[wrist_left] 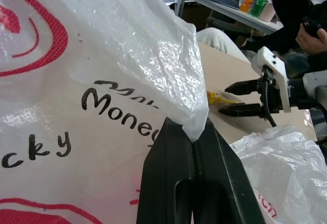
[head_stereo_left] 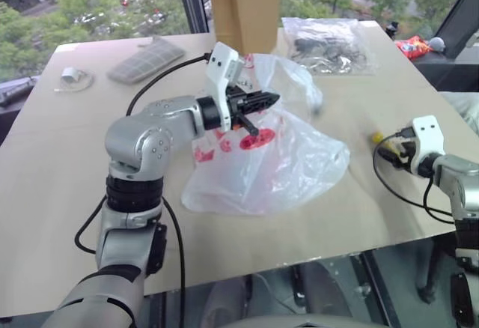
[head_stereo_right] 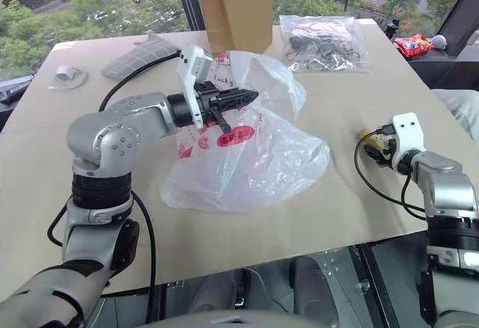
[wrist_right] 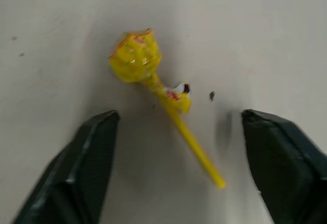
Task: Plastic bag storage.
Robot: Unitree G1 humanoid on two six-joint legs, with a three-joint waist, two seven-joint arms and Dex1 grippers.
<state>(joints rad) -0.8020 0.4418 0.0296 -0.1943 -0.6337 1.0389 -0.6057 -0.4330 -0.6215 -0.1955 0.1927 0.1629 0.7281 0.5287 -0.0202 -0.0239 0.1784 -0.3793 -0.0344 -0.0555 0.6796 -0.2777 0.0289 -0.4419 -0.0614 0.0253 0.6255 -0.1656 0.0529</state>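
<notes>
**benchwatcher:** Looking at the table [head_stereo_left: 67, 193] from its left side across, what's where relative to the plastic bag [head_stereo_left: 277, 167]?

**g1_tinkerer:** Far left of the bag, near the table's back corner, sits a small roll of tape [head_stereo_left: 72, 76]. Just right of that is a grey mesh pad [head_stereo_left: 146, 59], also behind and left of the bag. Next comes the left gripper [head_stereo_left: 263, 103], raised over the bag's upper left part. Its jaws are pinched tight together on a fold of the bag's film, and you can see the plastic caught between the black fingers [wrist_left: 173, 173] in the left wrist view. The bag itself lies crumpled roughly mid-table, red print showing, with one part lifted up to that gripper.

**benchwatcher:** And behind it or to the right?

**g1_tinkerer:** Right behind the bag stands a tall brown paper bag [head_stereo_left: 243, 2]. Behind and right of the bag is a clear bag of dark stuff [head_stereo_left: 325, 43]. Right of the bag, a yellow lollipop [wrist_right: 153, 83] lies on the bare table. The right gripper [wrist_right: 176, 168] hangs over it with jaws spread wide, one finger either side of the stick, holding nothing. Far back right, off the table's corner, there's a red packet [head_stereo_left: 413, 45].
</notes>
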